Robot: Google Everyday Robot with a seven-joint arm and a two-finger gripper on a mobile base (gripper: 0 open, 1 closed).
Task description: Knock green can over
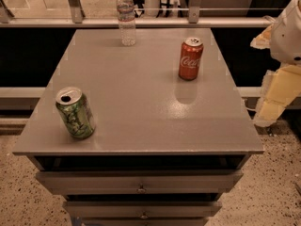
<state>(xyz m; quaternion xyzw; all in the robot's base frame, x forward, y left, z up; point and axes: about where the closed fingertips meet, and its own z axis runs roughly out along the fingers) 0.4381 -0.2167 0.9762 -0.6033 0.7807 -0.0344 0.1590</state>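
Grey counter point(141, 98) seen from above and in front, with stacked drawers point(141, 181) below its front edge, each with a small centre knob. Green can point(75, 113) stands on its base at the near left of the counter, close to the front-left corner; mottled green and white sides, silver top showing, the mouth hole dark. It looks slightly leaned in this view, top towards the left, but its base sits flat on the surface. Nothing touches it. Red Coca-Cola can point(190, 59) is upright at the far right, well apart from the green can, with a soft reflection on the counter just in front of it. Clear water bottle point(126, 18) is upright at the far edge, about centre-left, white cap on. The three are spread wide, none near another. The robot arm point(287, 32) enters from the right border: a white rounded housing high up, pale yellow segments hanging below it. The claw point(272, 108) hangs off the counter's right side, beyond the edge and higher than the surface, clear across the counter from the green can and holding nothing that can be seen. The claw is open. Speckled floor point(277, 197) around the base. Metal rail and glass panel point(188, 21) run behind the counter.
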